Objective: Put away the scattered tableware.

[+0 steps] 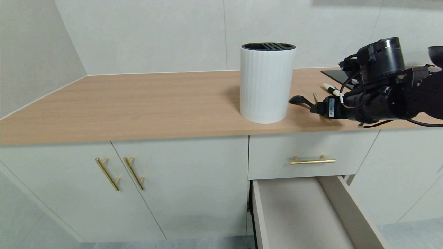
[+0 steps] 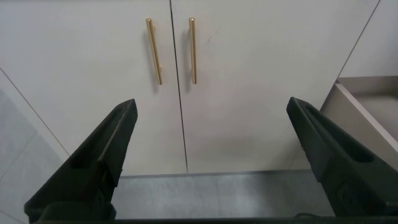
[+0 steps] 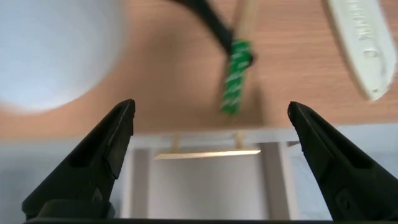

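Drawer (image 1: 294,214) cut off below; chopsticks (image 1: 316,97) half hidden behind right arm (image 1: 380,100).

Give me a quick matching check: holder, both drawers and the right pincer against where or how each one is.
Things:
1 holder
2 upper drawer
3 lower drawer
4 right pincer

Places or states:
A pulled out
B open, above the counter's front edge
C shut
D upright on the counter

Pairs: 1-D; 2-C; 3-A; 4-B.
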